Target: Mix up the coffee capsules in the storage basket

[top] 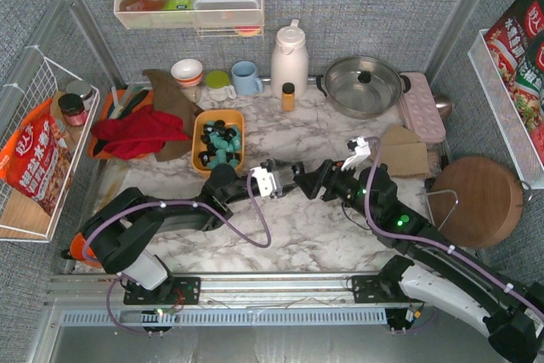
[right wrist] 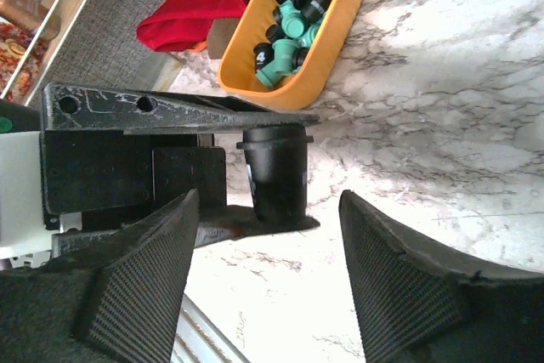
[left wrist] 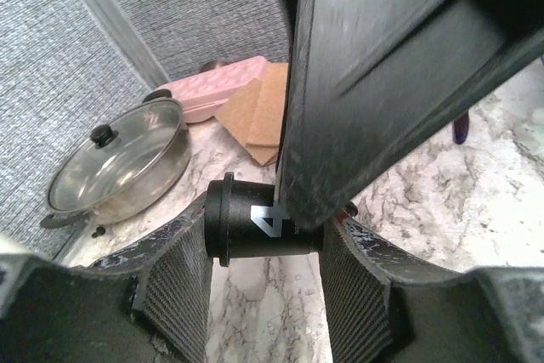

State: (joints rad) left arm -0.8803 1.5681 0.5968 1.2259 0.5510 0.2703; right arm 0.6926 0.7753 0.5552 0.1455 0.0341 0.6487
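Observation:
The orange-yellow storage basket stands on the marble table left of centre and holds several teal and black coffee capsules. It also shows in the right wrist view, with its capsules. My left gripper is shut on one black capsule, held lengthwise between its pads well above the table, right of the basket. My right gripper is open. It faces the left one, with its fingers on either side of the held capsule and not touching it.
A lidded steel pot, a pink tray and cardboard pieces lie at the back right. A round wooden board is at the right. A white jug and a blue mug are behind the basket, and a red cloth is left of it.

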